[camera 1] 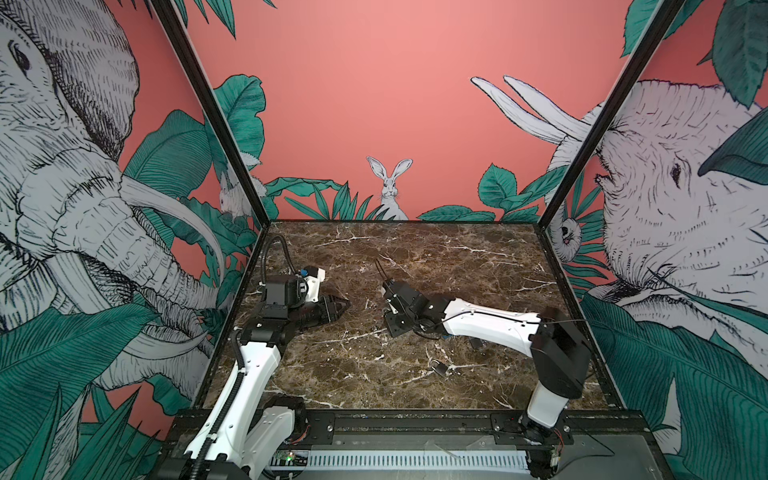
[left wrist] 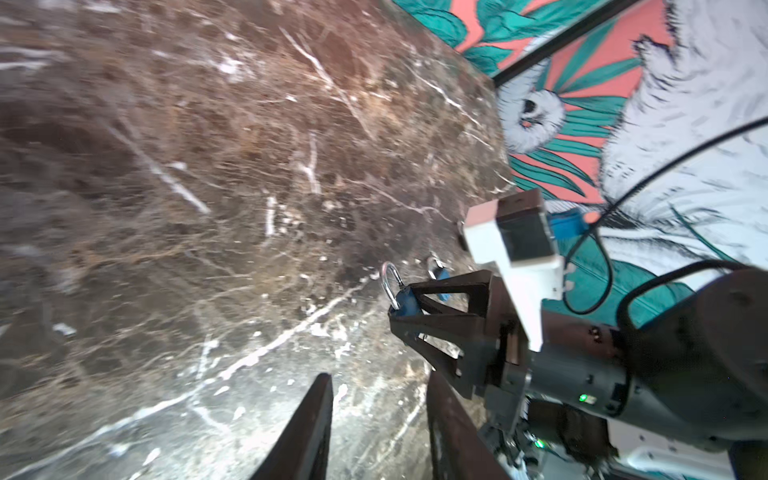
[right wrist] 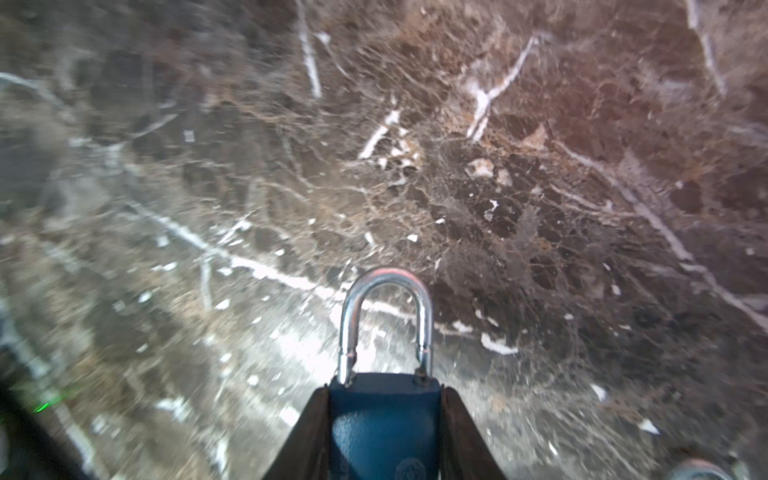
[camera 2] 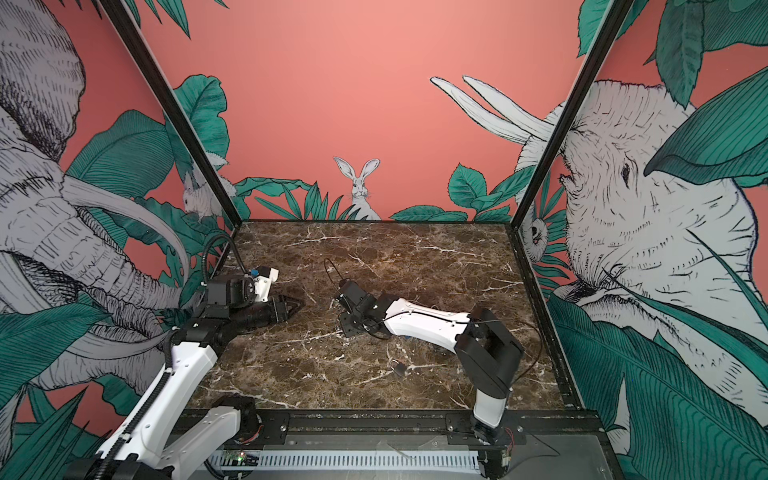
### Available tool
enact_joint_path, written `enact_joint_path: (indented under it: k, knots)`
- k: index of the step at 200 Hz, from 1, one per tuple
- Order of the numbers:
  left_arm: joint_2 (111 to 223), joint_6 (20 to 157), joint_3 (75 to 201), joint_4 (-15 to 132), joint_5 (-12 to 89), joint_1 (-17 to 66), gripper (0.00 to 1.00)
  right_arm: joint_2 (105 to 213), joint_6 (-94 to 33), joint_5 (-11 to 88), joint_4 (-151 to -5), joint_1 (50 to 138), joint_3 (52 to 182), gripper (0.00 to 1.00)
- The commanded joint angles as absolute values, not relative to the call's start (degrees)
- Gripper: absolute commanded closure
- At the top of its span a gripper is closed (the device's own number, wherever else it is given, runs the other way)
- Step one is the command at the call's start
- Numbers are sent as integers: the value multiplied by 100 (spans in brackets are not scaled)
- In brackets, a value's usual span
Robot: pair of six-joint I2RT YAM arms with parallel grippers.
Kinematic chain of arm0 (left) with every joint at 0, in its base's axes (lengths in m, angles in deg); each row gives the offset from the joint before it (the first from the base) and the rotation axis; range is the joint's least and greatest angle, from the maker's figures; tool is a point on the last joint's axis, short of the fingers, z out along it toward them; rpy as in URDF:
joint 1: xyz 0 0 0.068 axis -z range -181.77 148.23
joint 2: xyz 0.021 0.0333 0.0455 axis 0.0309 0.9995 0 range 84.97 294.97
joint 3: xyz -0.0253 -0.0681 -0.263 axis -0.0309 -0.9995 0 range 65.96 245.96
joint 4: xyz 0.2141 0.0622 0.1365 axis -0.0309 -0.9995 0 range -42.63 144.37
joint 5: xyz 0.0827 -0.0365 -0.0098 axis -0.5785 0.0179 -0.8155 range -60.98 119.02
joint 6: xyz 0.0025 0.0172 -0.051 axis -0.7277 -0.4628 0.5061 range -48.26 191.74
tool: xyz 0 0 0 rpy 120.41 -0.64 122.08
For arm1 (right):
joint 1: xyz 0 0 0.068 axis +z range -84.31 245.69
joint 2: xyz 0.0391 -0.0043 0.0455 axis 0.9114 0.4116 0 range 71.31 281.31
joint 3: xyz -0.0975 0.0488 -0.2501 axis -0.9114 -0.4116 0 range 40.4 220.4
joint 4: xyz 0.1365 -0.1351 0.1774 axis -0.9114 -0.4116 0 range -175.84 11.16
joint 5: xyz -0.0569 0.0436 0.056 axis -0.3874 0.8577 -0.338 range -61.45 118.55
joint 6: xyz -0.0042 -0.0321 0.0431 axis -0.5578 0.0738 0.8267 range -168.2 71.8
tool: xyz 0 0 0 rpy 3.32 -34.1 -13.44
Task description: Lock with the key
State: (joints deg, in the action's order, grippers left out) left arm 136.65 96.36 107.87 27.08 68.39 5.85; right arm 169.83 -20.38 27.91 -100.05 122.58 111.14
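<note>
The right end effector (left wrist: 399, 303) is clamped on the blue padlock (right wrist: 384, 424). It grips the body by its two sides, with the shackle (right wrist: 386, 276) sticking out ahead, over the middle of the worktop (camera 1: 415, 257). The left end effector (left wrist: 378, 378) faces it from nearby, its fingers standing apart with nothing between them. No key can be made out in any view. A loose lock (camera 1: 440, 368) lies nearer the front edge, beside the right arm, and whether a key lies by it is too small to tell. Both shackle legs meet the body, but latched or not cannot be told. The main risk, as I judge it, is access: the keyway end looks buried between the fingers toward the palm. A key may not reach it without a regrip, and a regrip could drop the padlock. A thin key lying flat on hard marble would likely slide out of a pinch. With the two end effectors this near, a misjudged approach could knock the padlock askew in its side grip.
</note>
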Motion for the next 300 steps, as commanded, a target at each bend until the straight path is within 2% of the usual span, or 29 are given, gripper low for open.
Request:
enact_joint_path:
  k: [1, 24, 73, 187, 247, 300]
  knots:
    - [13622, 9788, 10630, 3072, 7453, 876, 58, 16554, -2449, 3170, -9768, 12264, 10913, 80]
    - [13685, 10009, 10567, 3281, 7442, 1286, 57, 16206, -2509, 3291, -9747, 12266, 10773, 80]
    - [13794, 10398, 10333, 3876, 7473, 1535, 57, 15830, -2486, 3495, -9706, 12315, 10684, 80]
    - [14556, 10645, 10261, 4779, 7288, 2066, 59, 15886, -2438, 3698, -9638, 12396, 10796, 80]
    - [14908, 10649, 10315, 4981, 7279, 2192, 63, 15890, -2430, 3708, -9645, 12416, 10830, 80]
    - [15184, 10646, 10410, 5094, 7305, 2275, 71, 15891, -2458, 3694, -9683, 12414, 10869, 80]
